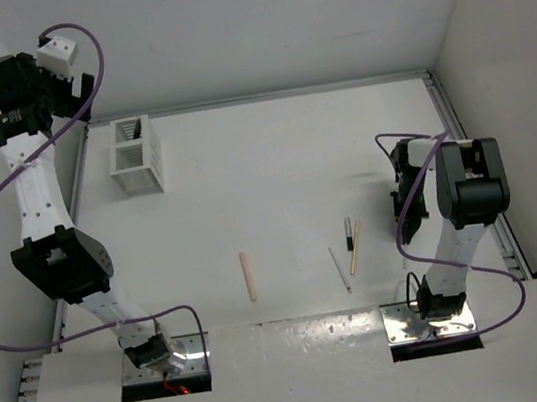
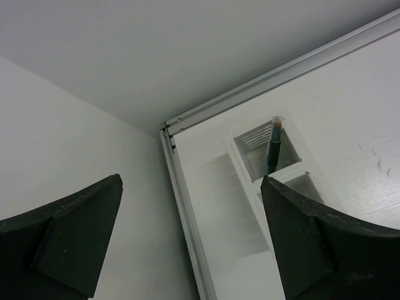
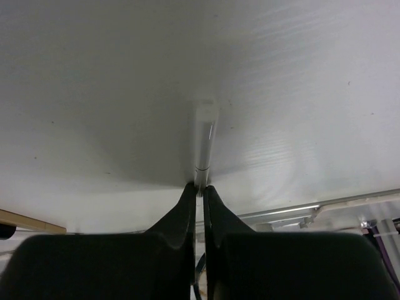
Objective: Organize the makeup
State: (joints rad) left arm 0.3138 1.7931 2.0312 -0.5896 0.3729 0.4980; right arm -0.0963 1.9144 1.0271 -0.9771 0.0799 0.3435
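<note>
Right wrist view: right claw point(image 3: 199, 186) clamped on a pale stick point(image 3: 205, 140) by its very end at frame centre; so slight a hold could let it swivel or drop; left claw point(image 2: 191, 206) gapes empty.

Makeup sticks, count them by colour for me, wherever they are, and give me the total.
pink stick: 1
thin white stick: 1
tan wooden stick: 1
black-and-white stick: 1
black stick, standing in the white box: 1
pale stick, pinched in the right gripper: 1
Total: 6
</note>
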